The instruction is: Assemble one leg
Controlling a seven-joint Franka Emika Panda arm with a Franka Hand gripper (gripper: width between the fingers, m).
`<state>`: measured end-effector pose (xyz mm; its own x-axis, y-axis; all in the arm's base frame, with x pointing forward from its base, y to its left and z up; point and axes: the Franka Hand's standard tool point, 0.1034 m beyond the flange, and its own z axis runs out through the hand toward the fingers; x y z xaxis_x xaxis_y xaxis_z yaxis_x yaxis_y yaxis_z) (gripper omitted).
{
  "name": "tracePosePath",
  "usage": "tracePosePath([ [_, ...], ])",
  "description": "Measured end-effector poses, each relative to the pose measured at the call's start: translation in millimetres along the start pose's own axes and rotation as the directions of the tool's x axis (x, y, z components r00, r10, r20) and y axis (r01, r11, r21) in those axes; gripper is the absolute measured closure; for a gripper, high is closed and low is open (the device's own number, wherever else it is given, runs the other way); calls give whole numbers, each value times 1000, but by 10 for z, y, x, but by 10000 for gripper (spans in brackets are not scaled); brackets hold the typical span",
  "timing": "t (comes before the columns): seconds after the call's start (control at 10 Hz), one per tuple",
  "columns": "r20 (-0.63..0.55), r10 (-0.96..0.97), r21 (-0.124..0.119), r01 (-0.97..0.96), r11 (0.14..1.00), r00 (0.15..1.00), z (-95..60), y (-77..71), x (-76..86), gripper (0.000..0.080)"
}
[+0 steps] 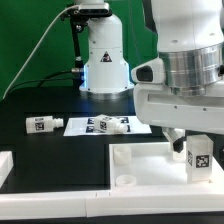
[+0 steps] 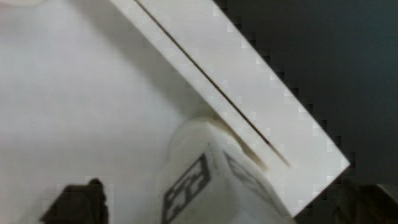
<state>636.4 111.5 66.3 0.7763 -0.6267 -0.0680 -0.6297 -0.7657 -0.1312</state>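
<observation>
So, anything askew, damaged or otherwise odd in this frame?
Nothing stands out. The gripper is open above one leg upright on the white tray. Other legs lie loose: one on the black table, another on the marker board. No damage visible.

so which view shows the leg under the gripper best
The exterior view: the leg stands upright on the tray below the gripper, tag facing out. The wrist view shows only a blurred, cropped part of it.
</observation>
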Motion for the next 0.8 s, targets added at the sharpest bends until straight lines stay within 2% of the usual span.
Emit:
tracePosePath([
  [0.2,-4,-150,-7,150,989,989,-2,16,15,151],
  [0.3,-15,-276,-22,276,961,961,-8,11,30,151],
  [0.4,-45,-471,-58,468,882,881,-28,-41,56,151],
  [0.5,-55,-586,-68,582,810,809,-45,-64,84,151],
  [0.6,-59,-529,-62,526,848,846,-43,-62,84,151],
  [0.8,-61,-498,-61,495,867,865,-44,-60,86,402],
])
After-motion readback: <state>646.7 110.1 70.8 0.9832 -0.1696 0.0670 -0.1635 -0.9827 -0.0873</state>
